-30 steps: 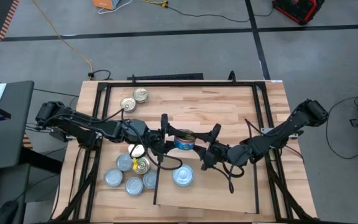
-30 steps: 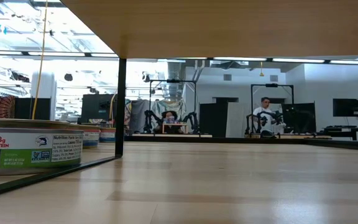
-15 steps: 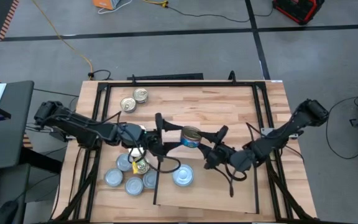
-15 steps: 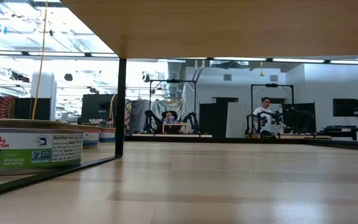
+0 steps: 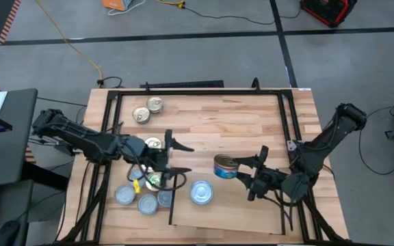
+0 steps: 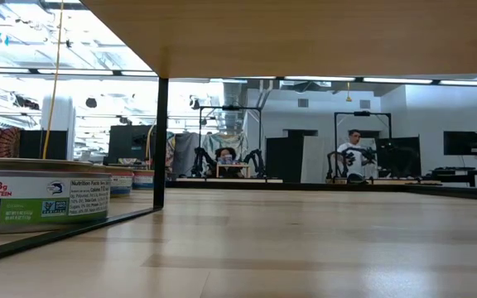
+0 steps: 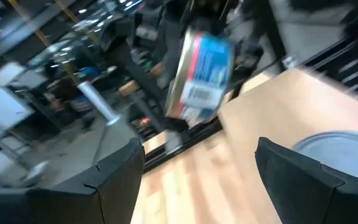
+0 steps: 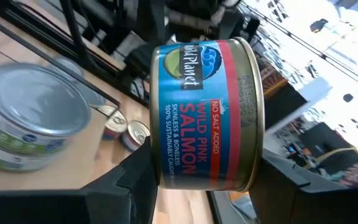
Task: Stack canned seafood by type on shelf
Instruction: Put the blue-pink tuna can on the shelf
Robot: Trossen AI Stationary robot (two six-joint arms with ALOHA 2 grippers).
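The right gripper is clenched on a salmon tin, blue-labelled with a gold lid, carried above the shelf and just beside the lone silver-lidded tin resting on it. The left gripper stands released, fingers spread and empty, above the cluster of tins on the tabletop beside the shelf's black strip.

Step in hand, as judged: transport of the salmon tin to its stacking place. The next move calls for bringing the left gripper back to the salmon tin and closing it there, with the tin still held up in the air.

Compared with a second ago, the tin is now farther right and nearer the front edge, and the two grippers are well apart.
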